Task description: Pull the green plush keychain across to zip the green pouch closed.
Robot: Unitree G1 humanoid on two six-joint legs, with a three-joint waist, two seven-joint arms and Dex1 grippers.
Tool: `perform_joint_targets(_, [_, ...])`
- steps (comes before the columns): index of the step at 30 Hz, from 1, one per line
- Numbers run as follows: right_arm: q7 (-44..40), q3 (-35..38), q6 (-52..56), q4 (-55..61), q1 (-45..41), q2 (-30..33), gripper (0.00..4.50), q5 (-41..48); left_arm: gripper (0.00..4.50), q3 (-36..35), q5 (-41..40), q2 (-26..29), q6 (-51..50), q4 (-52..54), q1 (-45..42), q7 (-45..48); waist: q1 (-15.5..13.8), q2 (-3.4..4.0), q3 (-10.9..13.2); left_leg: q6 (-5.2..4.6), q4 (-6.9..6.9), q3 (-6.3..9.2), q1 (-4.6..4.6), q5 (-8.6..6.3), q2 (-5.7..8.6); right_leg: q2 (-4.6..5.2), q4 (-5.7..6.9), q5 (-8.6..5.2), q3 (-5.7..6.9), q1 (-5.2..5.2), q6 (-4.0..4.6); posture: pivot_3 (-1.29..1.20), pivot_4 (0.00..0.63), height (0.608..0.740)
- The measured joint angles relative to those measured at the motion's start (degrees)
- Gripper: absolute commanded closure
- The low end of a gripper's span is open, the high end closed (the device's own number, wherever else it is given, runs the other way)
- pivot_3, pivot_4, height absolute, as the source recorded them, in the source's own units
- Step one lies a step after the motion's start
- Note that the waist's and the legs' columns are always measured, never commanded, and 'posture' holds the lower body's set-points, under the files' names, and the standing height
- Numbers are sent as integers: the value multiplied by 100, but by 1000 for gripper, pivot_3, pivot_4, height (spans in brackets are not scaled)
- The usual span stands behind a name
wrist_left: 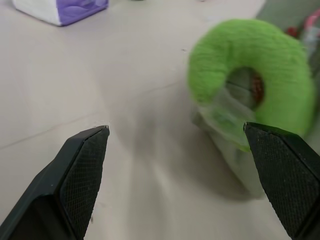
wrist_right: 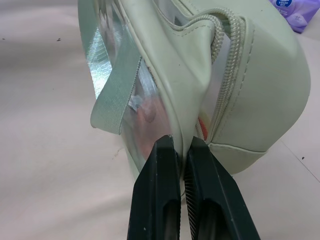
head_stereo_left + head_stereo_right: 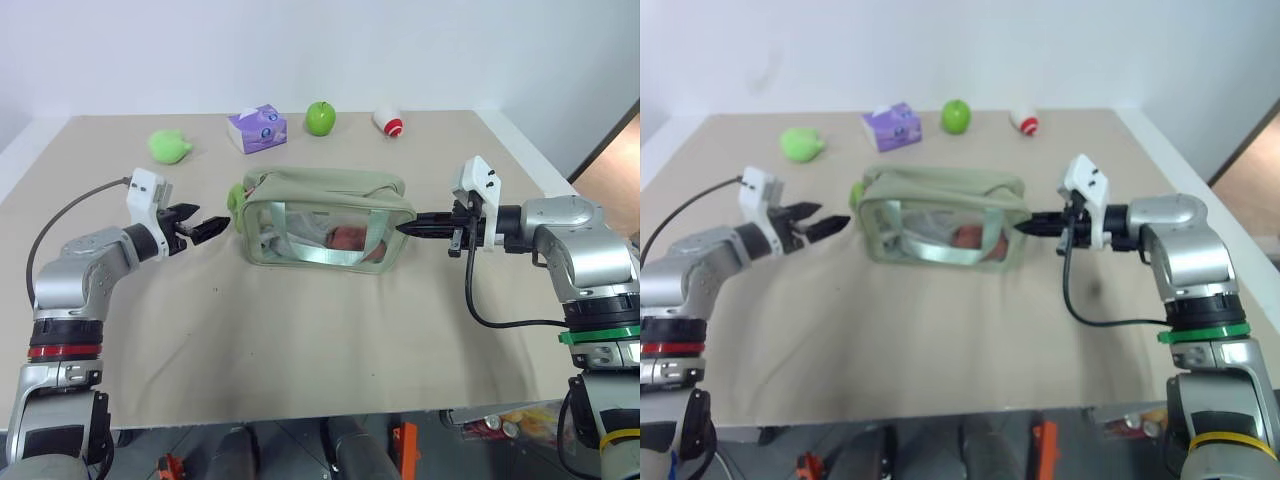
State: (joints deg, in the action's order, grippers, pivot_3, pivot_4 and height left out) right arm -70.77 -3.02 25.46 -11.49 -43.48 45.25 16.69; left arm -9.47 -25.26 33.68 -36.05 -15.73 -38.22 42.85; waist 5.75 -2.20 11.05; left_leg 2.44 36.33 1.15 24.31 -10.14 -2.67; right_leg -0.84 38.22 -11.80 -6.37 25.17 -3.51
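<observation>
The green pouch (image 3: 325, 228) lies centre frame, long axis left-right across the worktop (image 3: 300, 340). The green plush keychain (image 3: 235, 196) hangs at its left end. Left gripper (image 3: 207, 228) spread beside it; right gripper (image 3: 415, 227) pinches the pouch's right end.

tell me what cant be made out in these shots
- Contents of the pale sage-green fabric pouch with the clear window: in the head views just a pinkish blur behind glare and the strap.
- Pinkish clasp of the lime-green fuzzy ring keychain: left wrist view blurred, clasp half hidden inside the ring.
- What the shut right claw pinches: its fingers cover the pouch seam.
</observation>
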Motion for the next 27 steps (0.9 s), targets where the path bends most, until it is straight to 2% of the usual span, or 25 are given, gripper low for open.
perform_joint_targets(7, [14,75,73,130,117,20,4500,16,42,-364,-531,-608,-484,-171,-402,-333,-4,0,0,0,-2,2,3,0,1,0,-1,-1,0,1,0,0,150,740])
perform_joint_targets(17, [42,76,94,171,118,25,4500,22,42,-259,-625,-675,-807,-155,-385,-417,-4,0,0,0,-1,4,2,0,3,0,-1,1,0,-1,-4,0,150,740])
perform_joint_targets(26, [71,75,93,170,118,24,4500,22,42,-259,-515,-825,-683,-180,-387,-664,-7,0,0,0,-1,4,2,0,3,0,-1,1,0,-1,-4,0,150,740])
perform_joint_targets(27, [72,76,93,170,118,24,4500,22,283,-258,-507,-825,-673,-180,-387,-667,-7,0,0,0,-1,4,2,0,3,0,-1,1,0,-1,-4,0,150,740])
